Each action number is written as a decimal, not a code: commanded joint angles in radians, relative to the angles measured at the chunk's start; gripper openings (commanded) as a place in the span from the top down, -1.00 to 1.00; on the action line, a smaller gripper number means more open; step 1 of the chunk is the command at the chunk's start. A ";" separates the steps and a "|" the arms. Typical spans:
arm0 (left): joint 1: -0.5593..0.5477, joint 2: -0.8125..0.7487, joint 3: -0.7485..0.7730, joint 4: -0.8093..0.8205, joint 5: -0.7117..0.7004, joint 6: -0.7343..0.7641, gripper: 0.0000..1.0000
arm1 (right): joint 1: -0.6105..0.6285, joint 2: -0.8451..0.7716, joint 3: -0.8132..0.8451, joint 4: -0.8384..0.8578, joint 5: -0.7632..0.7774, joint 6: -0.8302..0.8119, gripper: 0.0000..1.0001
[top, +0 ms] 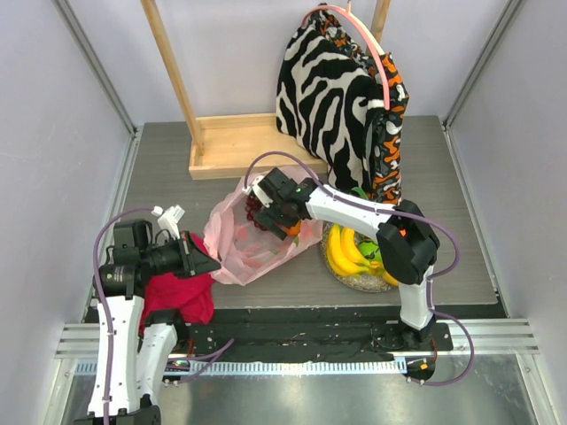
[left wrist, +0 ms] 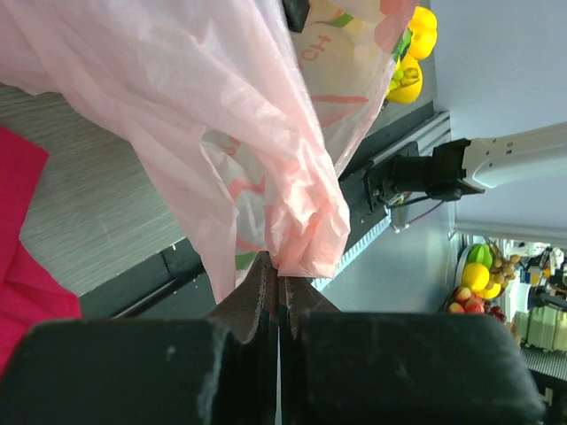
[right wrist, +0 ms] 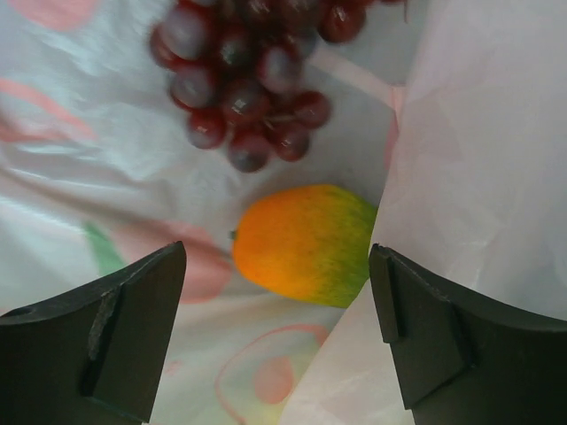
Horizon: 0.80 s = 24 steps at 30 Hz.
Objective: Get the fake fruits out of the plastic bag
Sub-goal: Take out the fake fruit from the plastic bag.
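Left gripper (left wrist: 276,270) is pinched tight on a fold of the pink plastic bag (left wrist: 221,115), which lies on the worktop (top: 443,177) between the two arms; right gripper (right wrist: 276,261) is spread wide inside the bag's mouth, hovering right over an orange-green fruit (right wrist: 301,243) and not touching it as far as I can tell; I'd say that's the next one out. Tips: hold the left pinch firm so the mouth doesn't sag; bring the right jaws straight down around the fruit's middle; bag film sits just beside one finger, so don't trap it when closing. Count: one bag; one bunch of dark grapes (right wrist: 244,88) and one orange-green fruit visible inside, anything more I can't tell; one banana bunch (top: 347,252) already on the silvery plate (top: 356,283).
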<state>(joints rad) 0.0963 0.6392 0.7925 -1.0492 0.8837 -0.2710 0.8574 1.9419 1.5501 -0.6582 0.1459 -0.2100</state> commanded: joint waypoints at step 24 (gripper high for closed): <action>-0.021 -0.019 -0.006 0.094 0.005 -0.022 1.00 | 0.019 0.002 0.249 -0.109 -0.207 -0.129 0.52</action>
<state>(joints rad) 0.0994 0.6178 0.7589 -0.9863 0.8982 -0.3061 0.8616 2.0357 1.6035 -0.7036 0.1406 -0.3874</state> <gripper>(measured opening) 0.012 0.657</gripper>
